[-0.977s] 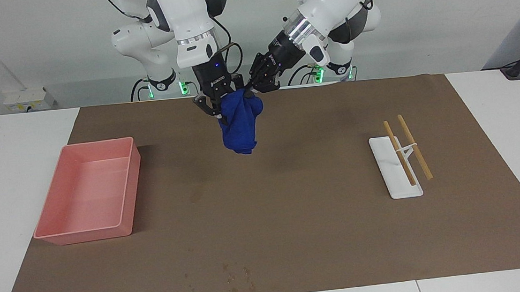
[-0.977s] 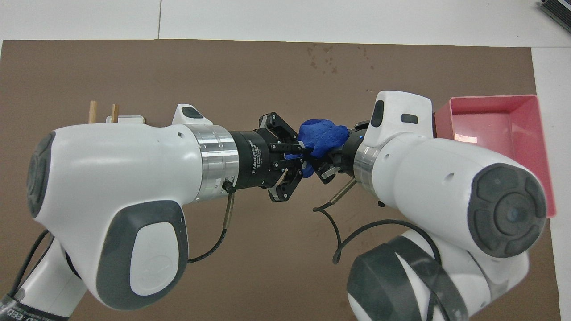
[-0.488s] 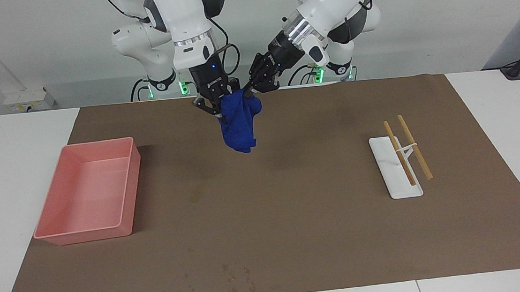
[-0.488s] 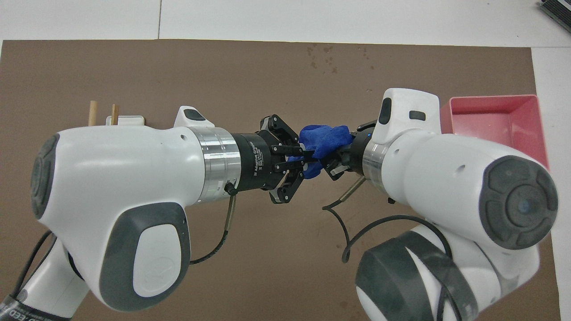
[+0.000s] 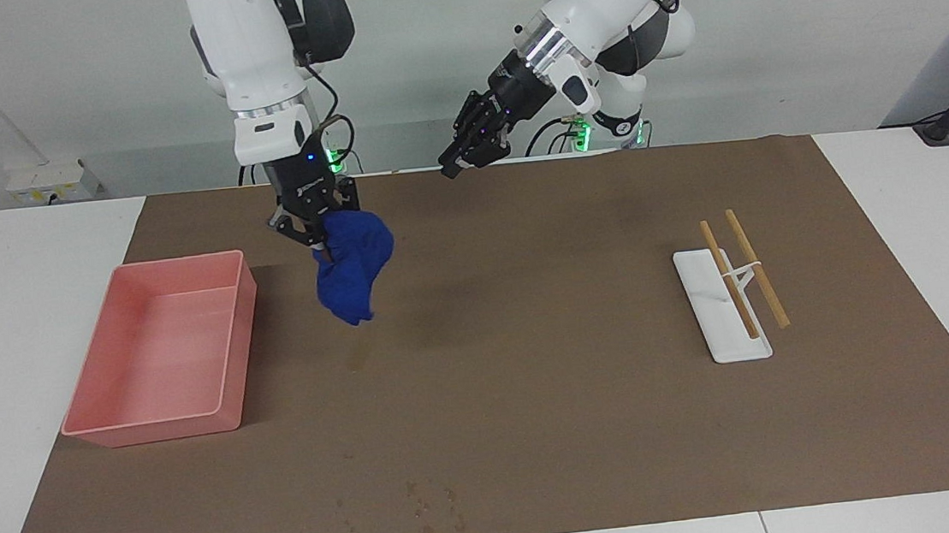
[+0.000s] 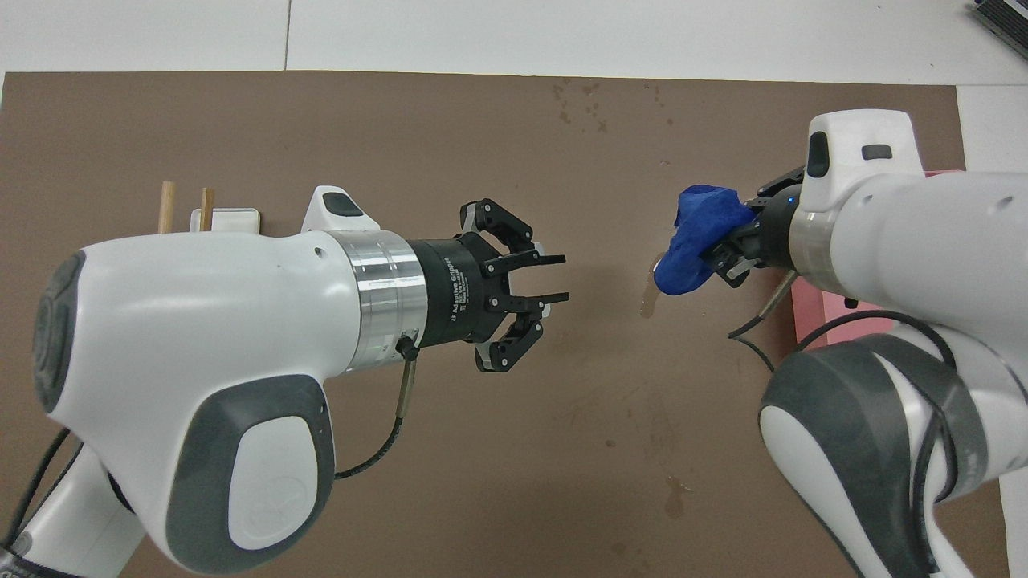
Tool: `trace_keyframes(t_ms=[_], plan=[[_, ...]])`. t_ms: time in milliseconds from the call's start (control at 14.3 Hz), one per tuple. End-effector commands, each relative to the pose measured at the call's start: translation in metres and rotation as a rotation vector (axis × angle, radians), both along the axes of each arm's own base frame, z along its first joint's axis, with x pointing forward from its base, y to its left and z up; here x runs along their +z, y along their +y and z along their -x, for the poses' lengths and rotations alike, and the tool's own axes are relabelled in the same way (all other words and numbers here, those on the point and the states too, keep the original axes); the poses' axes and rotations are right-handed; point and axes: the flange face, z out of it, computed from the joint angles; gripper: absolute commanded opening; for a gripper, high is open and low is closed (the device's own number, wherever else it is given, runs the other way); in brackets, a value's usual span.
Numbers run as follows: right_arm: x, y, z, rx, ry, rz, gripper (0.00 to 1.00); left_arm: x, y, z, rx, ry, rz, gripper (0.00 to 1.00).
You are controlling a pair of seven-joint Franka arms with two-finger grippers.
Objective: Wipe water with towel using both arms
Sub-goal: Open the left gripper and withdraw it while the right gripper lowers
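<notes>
The blue towel hangs bunched from my right gripper, which is shut on its top. It is up in the air over the brown mat, beside the pink tray. The water, a faint narrow yellowish smudge, lies on the mat just under the towel's lower end. My left gripper is raised over the mat's middle near the robots' edge. It is open, holds nothing and is well apart from the towel.
A white rest with two wooden chopsticks lies toward the left arm's end. Small dark specks dot the mat's edge farthest from the robots. The pink tray stands toward the right arm's end.
Both grippers held the towel together before. My left gripper has let go and opened. My right arm has carried the towel toward the pink tray, to above the smudge.
</notes>
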Motion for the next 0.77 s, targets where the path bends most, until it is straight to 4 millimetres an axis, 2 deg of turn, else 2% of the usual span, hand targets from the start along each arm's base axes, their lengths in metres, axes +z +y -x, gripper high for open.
trace_keyframes(t_ms=[0,70,349,558,698], plan=[[-0.01,-0.008,-0.005,0.047,0.003,0.051,0.0,0.004,0.016,-0.004,-0.008,-0.061,-0.09,1.0],[-0.021,-0.011,-0.012,0.05,0.012,0.061,0.0,0.002,0.026,-0.011,0.0,-0.083,-0.129,1.0],[-0.062,-0.023,-0.029,0.072,0.052,0.109,0.0,-0.006,0.1,-0.051,-0.031,-0.209,-0.254,1.0],[-0.107,-0.024,-0.05,0.084,0.062,0.14,0.0,-0.009,0.157,-0.075,-0.174,-0.361,-0.344,1.0],[-0.128,-0.028,-0.058,0.07,0.077,0.142,0.0,-0.015,0.192,-0.083,-0.313,-0.435,-0.454,1.0]])
